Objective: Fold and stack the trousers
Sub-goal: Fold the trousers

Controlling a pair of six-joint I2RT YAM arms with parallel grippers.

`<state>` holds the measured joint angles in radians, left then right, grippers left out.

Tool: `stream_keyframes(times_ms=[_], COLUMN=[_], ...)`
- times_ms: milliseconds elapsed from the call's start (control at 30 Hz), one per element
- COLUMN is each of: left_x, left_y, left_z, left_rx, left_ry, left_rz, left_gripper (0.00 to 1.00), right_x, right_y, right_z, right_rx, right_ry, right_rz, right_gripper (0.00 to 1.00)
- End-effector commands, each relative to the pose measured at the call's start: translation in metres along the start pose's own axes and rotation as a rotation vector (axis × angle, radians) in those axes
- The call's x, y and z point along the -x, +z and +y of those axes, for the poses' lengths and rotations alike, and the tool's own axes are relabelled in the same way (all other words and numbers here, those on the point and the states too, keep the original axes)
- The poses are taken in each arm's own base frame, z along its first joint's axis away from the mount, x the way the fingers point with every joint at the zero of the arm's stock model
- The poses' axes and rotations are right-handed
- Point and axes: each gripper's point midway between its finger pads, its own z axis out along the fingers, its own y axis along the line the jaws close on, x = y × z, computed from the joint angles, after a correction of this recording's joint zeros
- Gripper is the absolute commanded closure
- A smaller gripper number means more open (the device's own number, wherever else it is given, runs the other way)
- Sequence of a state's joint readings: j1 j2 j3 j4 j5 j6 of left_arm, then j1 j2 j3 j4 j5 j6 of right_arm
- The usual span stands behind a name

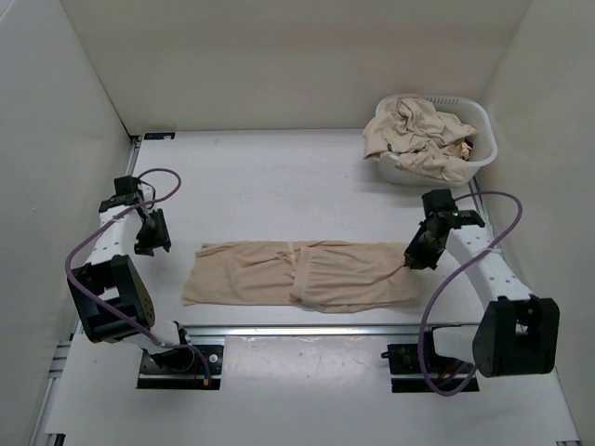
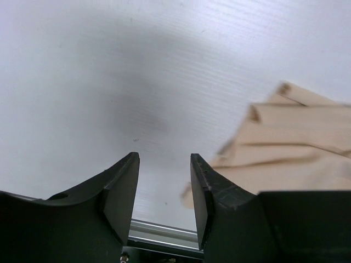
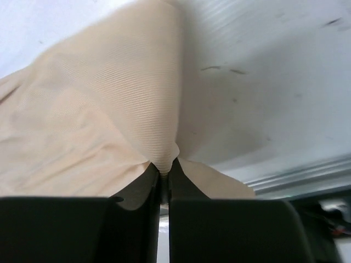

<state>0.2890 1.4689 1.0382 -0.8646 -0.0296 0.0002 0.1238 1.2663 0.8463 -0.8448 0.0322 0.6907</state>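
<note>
A pair of beige-tan trousers [image 1: 297,275] lies folded lengthwise and flat across the table's middle. My right gripper [image 1: 416,260] is shut on the trousers' right end; in the right wrist view the fabric [image 3: 109,109] is pinched into a peak between the closed fingers [image 3: 164,171]. My left gripper [image 1: 153,243] is open and empty, hovering left of the trousers' left end. In the left wrist view its tips [image 2: 164,164] frame bare table, with the layered trouser edge [image 2: 290,142] to the right.
A white plastic laundry basket [image 1: 483,139] at the back right holds more crumpled beige trousers [image 1: 414,135]. White walls enclose the table on three sides. A metal rail [image 1: 297,330] runs along the near edge.
</note>
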Motion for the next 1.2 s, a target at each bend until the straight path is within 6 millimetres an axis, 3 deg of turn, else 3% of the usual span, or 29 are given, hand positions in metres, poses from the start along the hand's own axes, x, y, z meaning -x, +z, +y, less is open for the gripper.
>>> stream_keyframes(times_ms=[0,67,100,133,200,233,367,400,433,467,500,533,633,833,867,900,967,1000,1033,1167], left_x=[0.016,0.014,0.014,0.017,0.015,0.015,-0.001,-0.004,-0.011,-0.019,-0.023,-0.032,-0.055,-0.075,-0.077,-0.078,-0.081,-0.087,-0.084,-0.084], left_y=[-0.012,-0.012,-0.012,-0.014,-0.015,-0.015,0.001,0.005,0.009,0.01,0.011,0.009,0.015,0.053,0.058,0.059,0.061,0.064,0.066,0.073], left_z=[-0.006,-0.006,-0.006,-0.006,-0.011,-0.014,-0.042,-0.05,-0.072,-0.084,-0.096,-0.121,-0.152,-0.149,-0.15,-0.149,-0.151,-0.148,-0.147,-0.146], left_rx=[-0.035,-0.035,-0.035,-0.035,-0.062,-0.082,-0.212,-0.237,-0.303,-0.337,-0.379,-0.466,-0.536,-0.431,-0.417,-0.415,-0.415,-0.397,-0.389,-0.379], left_ry=[0.001,0.001,0.001,0.001,0.002,0.002,0.018,0.032,0.069,0.091,0.11,0.143,0.212,0.266,0.276,0.274,0.284,0.284,0.288,0.29], left_rz=[-0.054,-0.045,-0.045,-0.054,-0.045,-0.045,0.044,0.064,0.106,0.141,0.161,0.203,0.298,0.395,0.411,0.42,0.431,0.448,0.436,0.433], left_gripper=[0.45,0.45,0.45,0.45,0.41,0.41,0.41,0.41,0.39,0.38,0.36,0.36,0.35,0.34,0.37,0.39,0.51,0.62,0.82,0.86], right_x=[0.009,0.013,0.024,0.019,0.023,0.018,-0.02,-0.043,-0.055,-0.063,-0.077,-0.088,-0.113,-0.127,-0.127,-0.125,-0.124,-0.125,-0.124,-0.128], right_y=[-0.053,-0.066,-0.084,-0.094,-0.11,-0.13,-0.136,-0.138,-0.125,-0.124,-0.135,-0.124,-0.126,-0.132,-0.13,-0.142,-0.145,-0.146,-0.153,-0.168], right_z=[-0.028,-0.026,-0.012,-0.005,0.02,0.05,0.13,0.148,0.164,0.176,0.196,0.208,0.249,0.301,0.307,0.316,0.326,0.331,0.343,0.373], right_rx=[-0.129,-0.151,-0.12,-0.118,-0.083,-0.016,0.034,0.047,0.029,0.037,0.084,0.073,0.154,0.313,0.323,0.367,0.397,0.416,0.466,0.604], right_ry=[-0.134,-0.144,-0.158,-0.18,-0.178,-0.236,-0.371,-0.431,-0.464,-0.498,-0.531,-0.557,-0.605,-0.639,-0.638,-0.632,-0.616,-0.615,-0.595,-0.558], right_rz=[-0.032,-0.017,-0.055,-0.044,-0.077,-0.11,-0.078,-0.057,-0.024,-0.019,-0.026,0.002,0.018,0.018,0.014,-0.005,-0.016,-0.014,-0.032,-0.032], right_gripper=[1.0,1.0,1.0,1.0,1.0,1.0,1.0,1.0,1.0,1.0,1.0,1.0,1.0,1.0,1.0,1.0,1.0,1.0,1.0,1.0])
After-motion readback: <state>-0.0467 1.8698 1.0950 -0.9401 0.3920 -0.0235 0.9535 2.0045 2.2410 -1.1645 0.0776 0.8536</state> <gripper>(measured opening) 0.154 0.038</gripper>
